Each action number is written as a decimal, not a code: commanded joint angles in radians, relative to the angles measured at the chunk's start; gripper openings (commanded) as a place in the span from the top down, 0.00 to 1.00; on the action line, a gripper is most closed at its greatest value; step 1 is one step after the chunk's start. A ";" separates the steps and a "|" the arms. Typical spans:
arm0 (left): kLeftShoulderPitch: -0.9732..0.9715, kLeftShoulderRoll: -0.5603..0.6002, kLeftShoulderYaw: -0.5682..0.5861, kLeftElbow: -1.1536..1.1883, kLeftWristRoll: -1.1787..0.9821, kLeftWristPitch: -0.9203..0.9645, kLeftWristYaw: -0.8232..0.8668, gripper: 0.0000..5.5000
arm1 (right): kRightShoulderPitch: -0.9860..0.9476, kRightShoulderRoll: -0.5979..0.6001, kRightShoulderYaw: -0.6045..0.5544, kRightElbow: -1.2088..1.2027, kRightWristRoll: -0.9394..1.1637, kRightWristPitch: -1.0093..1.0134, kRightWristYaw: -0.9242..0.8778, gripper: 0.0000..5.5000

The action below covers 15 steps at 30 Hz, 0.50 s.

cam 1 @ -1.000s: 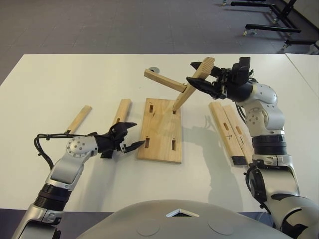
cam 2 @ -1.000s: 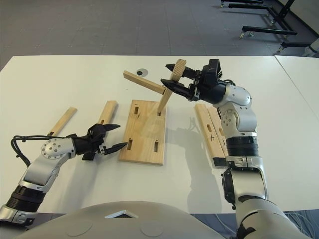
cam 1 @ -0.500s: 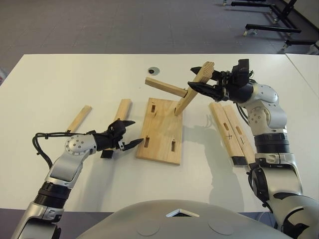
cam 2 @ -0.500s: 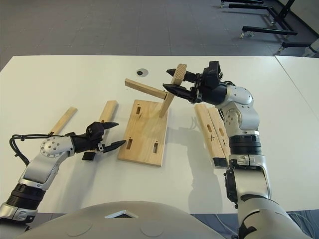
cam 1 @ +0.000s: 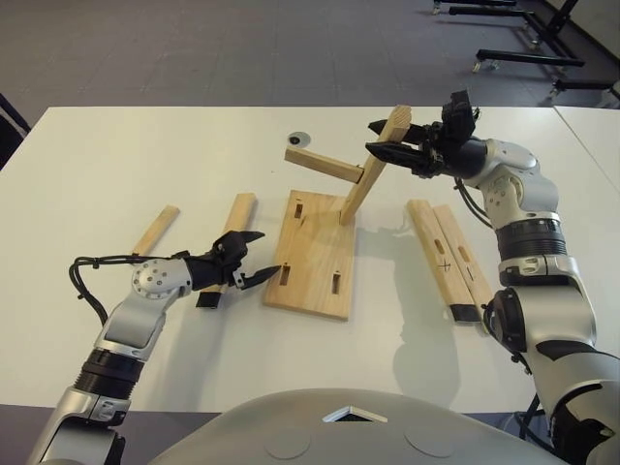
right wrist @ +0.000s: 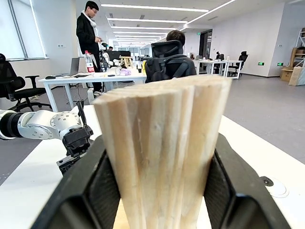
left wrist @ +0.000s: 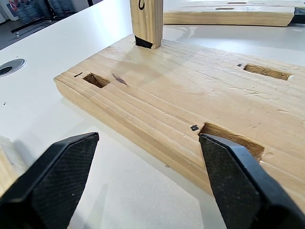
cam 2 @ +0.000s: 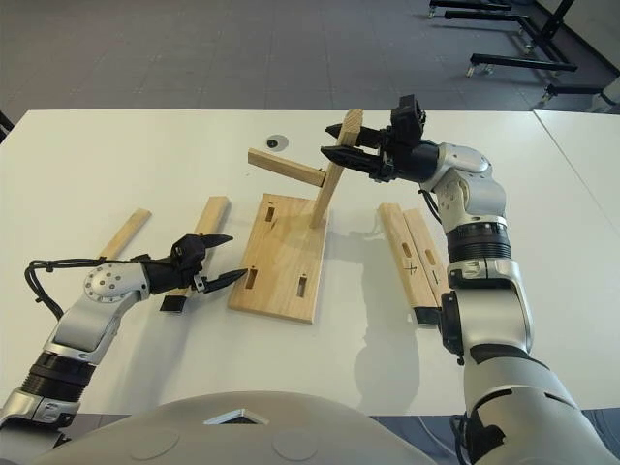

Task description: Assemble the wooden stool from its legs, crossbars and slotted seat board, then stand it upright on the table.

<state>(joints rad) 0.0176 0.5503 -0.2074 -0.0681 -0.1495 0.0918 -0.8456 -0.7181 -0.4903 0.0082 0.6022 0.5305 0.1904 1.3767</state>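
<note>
The slotted seat board [cam 1: 312, 254] lies flat mid-table. A wooden leg [cam 1: 373, 170] stands tilted with its foot at the board's far right slot. A crossbar [cam 1: 325, 166] sticks out from the leg toward the left. My right gripper [cam 1: 380, 138] is shut on the leg's top end [right wrist: 162, 157]. My left gripper [cam 1: 267, 254] hovers open just off the board's left edge [left wrist: 143, 138], with nothing between its fingers [left wrist: 52, 176]. Two loose wooden pieces [cam 1: 155, 230] [cam 1: 237, 215] lie to the left, and two more [cam 1: 431, 252] [cam 1: 463, 257] lie to the right.
A round grommet [cam 1: 300, 139] is set in the table beyond the board. A second table [cam 1: 596, 126] adjoins at the right. Bare table surface lies in front of the board and at the far left.
My right arm has shifted and set the held leg a little more upright over the board. The left gripper has barely moved.
</note>
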 commanded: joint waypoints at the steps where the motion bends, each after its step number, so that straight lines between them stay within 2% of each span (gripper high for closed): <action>1: 0.010 -0.011 -0.017 0.021 0.025 0.004 0.013 0.30 | 0.013 -0.001 0.019 0.048 -0.098 -0.015 -0.050 0.48; 11: 0.006 -0.014 -0.008 0.053 0.022 -0.011 0.023 0.30 | 0.064 0.015 -0.034 -0.002 -0.099 -0.005 -0.094 0.13; 14: 0.004 -0.017 -0.006 0.065 0.022 -0.017 0.027 0.30 | 0.077 0.020 -0.043 -0.040 -0.091 0.015 -0.110 0.04; 15: 0.001 -0.019 -0.007 0.070 0.022 -0.019 0.029 0.30 | 0.082 0.017 -0.050 -0.048 -0.091 0.019 -0.116 0.04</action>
<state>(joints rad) 0.0148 0.5271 -0.2105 -0.0393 -0.1604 0.0503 -0.8267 -0.6453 -0.4677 -0.0249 0.5798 0.4332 0.1964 1.2746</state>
